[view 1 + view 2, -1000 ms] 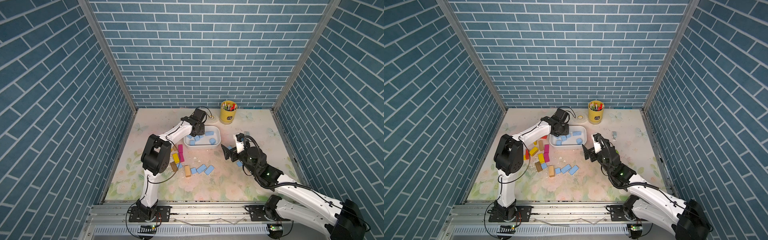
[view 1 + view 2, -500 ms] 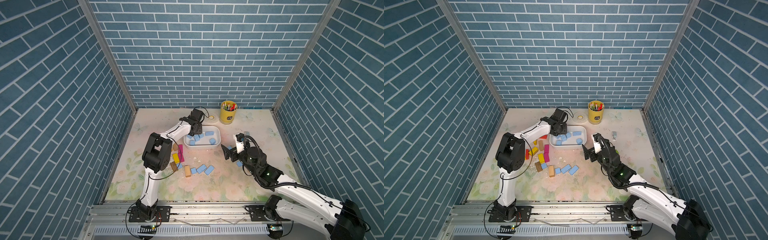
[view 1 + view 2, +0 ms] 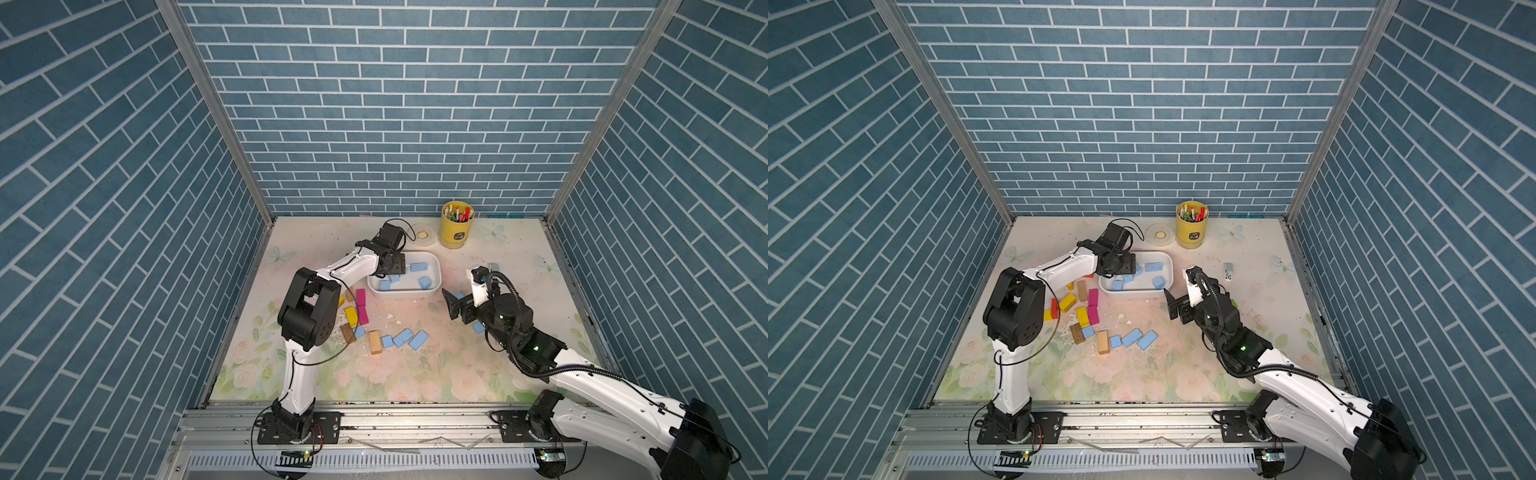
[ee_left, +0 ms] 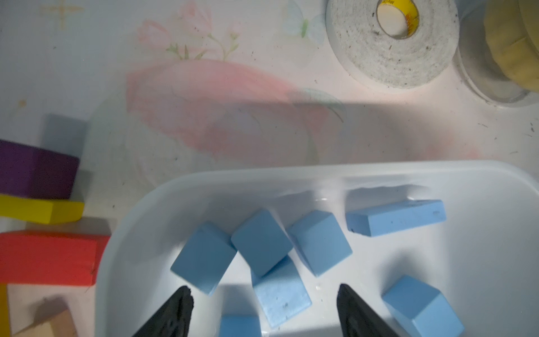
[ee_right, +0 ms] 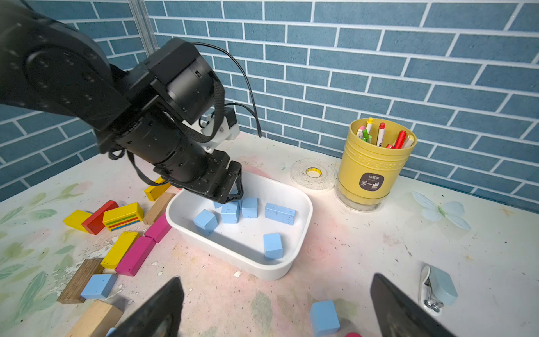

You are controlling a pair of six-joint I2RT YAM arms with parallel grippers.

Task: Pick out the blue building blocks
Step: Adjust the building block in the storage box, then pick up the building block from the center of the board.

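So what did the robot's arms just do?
The left pincer opened over the white tray and seems to have let a blue block drop in. The right pincer stayed open and still; the loose blocks outside the tray did not move.

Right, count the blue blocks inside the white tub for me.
7 blue blocks in the white tub: five bunched beneath the left gripper, a long brick near its back wall, one cube apart. The gripper may hide others.
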